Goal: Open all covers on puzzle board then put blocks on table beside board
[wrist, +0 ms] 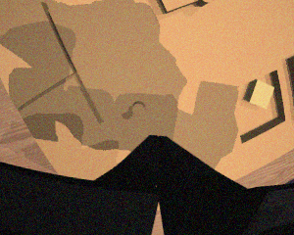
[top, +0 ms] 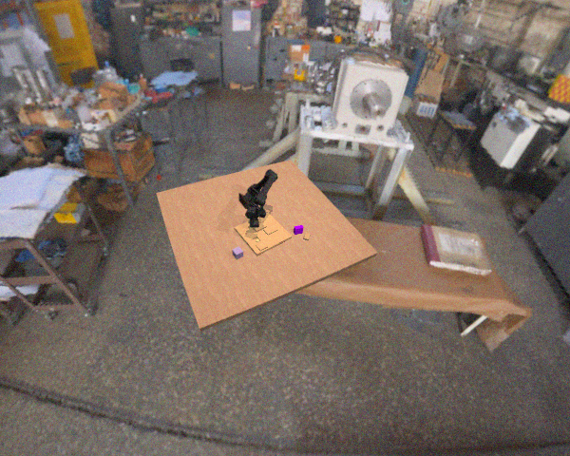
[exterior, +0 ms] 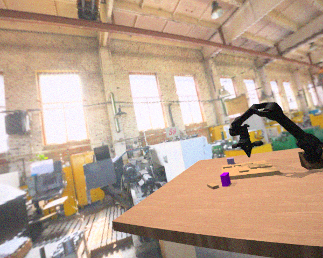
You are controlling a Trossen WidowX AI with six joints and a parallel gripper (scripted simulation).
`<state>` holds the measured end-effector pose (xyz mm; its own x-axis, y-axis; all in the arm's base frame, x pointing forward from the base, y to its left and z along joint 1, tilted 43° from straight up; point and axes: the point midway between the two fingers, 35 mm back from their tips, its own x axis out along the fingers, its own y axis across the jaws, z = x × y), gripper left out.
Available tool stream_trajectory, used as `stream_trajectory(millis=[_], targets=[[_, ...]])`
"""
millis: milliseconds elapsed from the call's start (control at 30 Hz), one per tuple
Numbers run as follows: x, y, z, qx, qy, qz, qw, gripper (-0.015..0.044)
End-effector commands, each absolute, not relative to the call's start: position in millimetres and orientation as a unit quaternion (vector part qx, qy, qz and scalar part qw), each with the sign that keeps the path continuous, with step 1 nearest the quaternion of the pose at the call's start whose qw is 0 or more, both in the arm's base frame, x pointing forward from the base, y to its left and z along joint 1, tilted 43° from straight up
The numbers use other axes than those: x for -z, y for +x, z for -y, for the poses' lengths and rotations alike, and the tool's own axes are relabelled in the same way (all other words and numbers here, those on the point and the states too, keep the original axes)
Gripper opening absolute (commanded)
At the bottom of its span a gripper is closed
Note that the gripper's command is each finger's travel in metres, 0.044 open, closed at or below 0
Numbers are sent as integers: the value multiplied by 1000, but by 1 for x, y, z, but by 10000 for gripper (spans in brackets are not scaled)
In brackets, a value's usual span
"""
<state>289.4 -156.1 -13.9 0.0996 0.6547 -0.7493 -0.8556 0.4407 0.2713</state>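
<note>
The tan puzzle board [top: 281,236] [exterior: 256,174] [wrist: 211,46] lies flat on the table, with tan covers and dark slots on top. In the wrist view a pale yellow block face [wrist: 262,94] shows beside dark well edges, at the right. A bright purple block [top: 298,229] [exterior: 225,179] and a lavender block [top: 237,253] [exterior: 230,160] rest on the table, clear of the board on different sides. My gripper [top: 254,225] [exterior: 248,155] [wrist: 156,144] is shut and empty, above the board. Its shadow darkens much of the board; exact cover positions there are unclear.
A small flat tan piece [top: 306,237] [exterior: 212,185] lies on the table near the purple block. The arm's base [exterior: 315,159] stands on the table at the right in the exterior view. The table's edge [exterior: 189,235] runs across the front of that view.
</note>
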Motion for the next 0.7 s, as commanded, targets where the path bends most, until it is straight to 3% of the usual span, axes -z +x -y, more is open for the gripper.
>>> stream_trajectory(millis=[0, 300, 667], targets=[[6, 266, 150, -552, -185, -382, 718, 0], [-4, 223, 132, -611, -302, -280, 676, 0], [-4, 222, 132, -612, -304, -278, 675, 0]])
